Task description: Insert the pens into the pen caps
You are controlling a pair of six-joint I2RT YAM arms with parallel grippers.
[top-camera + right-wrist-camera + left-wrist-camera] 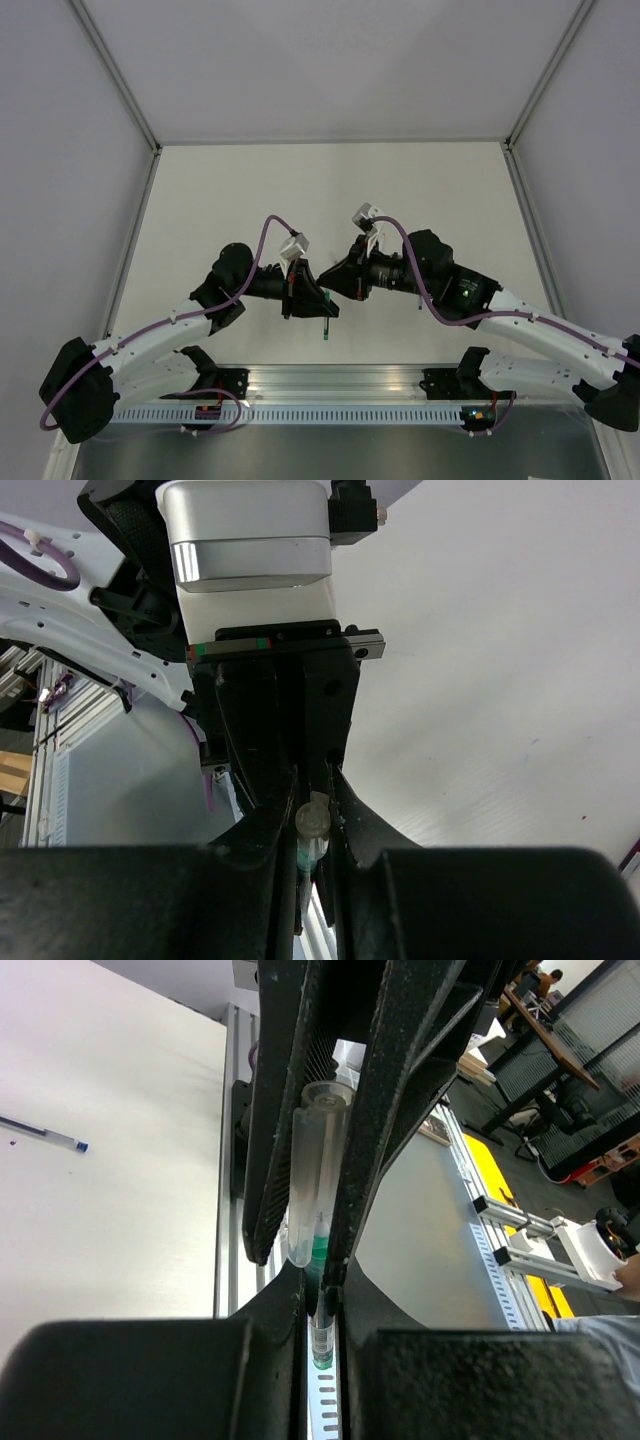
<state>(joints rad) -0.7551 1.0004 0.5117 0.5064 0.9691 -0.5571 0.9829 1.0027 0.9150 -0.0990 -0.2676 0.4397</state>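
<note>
The left end effector (320, 1330) is clamped on the green pen (318, 1190); the right end effector (313, 845) grips its clear cap. A blue pen (45, 1133) lies at 4 o'clock on the bench (120, 1220).

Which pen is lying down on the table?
The dark blue pen, flat on the white table. The clear green-ended pen is pinched in the left pincer.

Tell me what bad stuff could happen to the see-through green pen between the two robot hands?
1. The left gripper pinches the pen, and the fingers of the right gripper flank its clear end, all up in the air. If they pull crooked, the thin pen might bend or slip and drop onto the table.
2. The grippers are nose to nose, so their fingers could bump.
</note>
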